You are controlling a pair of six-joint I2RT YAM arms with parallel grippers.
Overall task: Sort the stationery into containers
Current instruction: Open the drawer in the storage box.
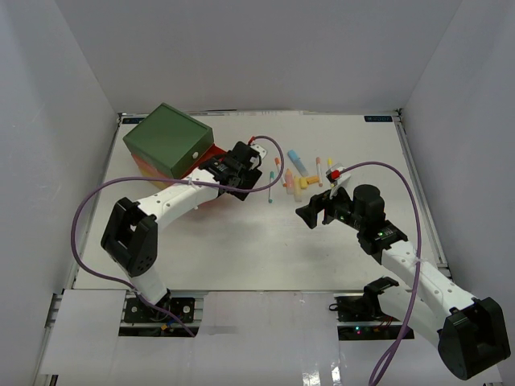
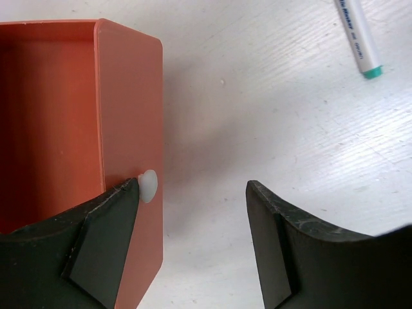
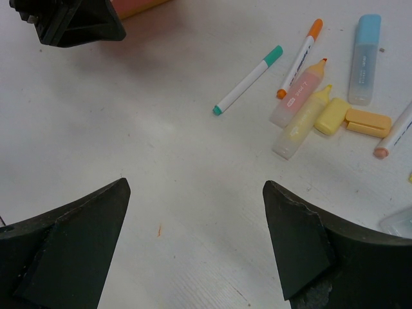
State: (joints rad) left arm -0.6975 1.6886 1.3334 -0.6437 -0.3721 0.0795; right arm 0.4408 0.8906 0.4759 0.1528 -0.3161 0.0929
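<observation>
The chest [image 1: 167, 141] is sitting at the far left of the table [image 1: 241, 249], showing its green top, with orange-red peeking out along its right side. The left gripper [image 1: 228, 171] is hanging just beside that orange-red part, a purple cable [image 1: 80, 217] looping from its arm. The pens [image 1: 304, 173] are lying scattered right of centre, and the right gripper [image 1: 312, 211] is hovering just on their near side, pointing left.

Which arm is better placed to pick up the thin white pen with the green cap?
Right. The right fingers, open and free, hover facing the thin white green-capped pen; the left fingers sit at the white round knob of the orange-red drawer.
</observation>
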